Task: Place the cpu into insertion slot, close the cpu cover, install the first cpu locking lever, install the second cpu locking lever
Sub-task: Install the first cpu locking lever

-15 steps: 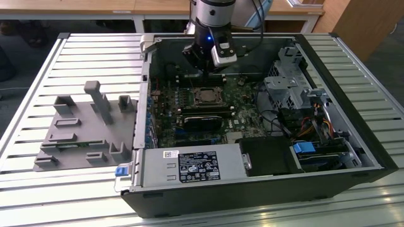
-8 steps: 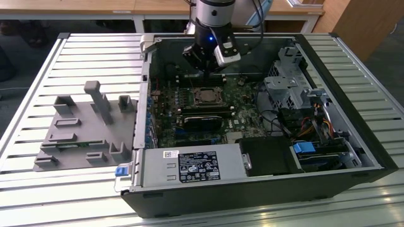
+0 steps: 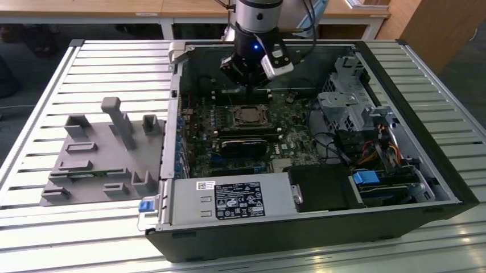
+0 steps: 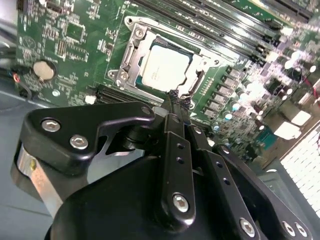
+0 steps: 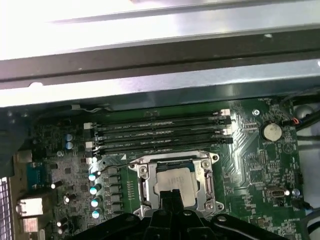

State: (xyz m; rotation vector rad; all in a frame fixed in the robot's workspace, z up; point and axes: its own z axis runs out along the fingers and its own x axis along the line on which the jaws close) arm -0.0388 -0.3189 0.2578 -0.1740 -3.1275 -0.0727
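The gripper (image 4: pixel 176 101), jaws pressed together and empty, hangs near the cpu cover (image 4: pixel 131 59) framing the seated cpu (image 4: pixel 165 67).

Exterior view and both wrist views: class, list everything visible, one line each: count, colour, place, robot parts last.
Slatted metal table: one, pale grey, under everything.
Open black computer case: one, black, on the table.
Grey moulded fixture with posts: one, grey, on the table, on the exterior view's left of the case.
Green circuit board: one, green, inside the case.
Square silver-rimmed insertion slot: one, silver, on the board.
Long black memory slots: more than four, black, beside the insertion slot.
Thin silver cpu cover frame: one, silver, lying flat around the cpu.
Small square cpu: one, pale silver, in the slot.
Black gripper: one, black, shut, tips by the slot's edge.
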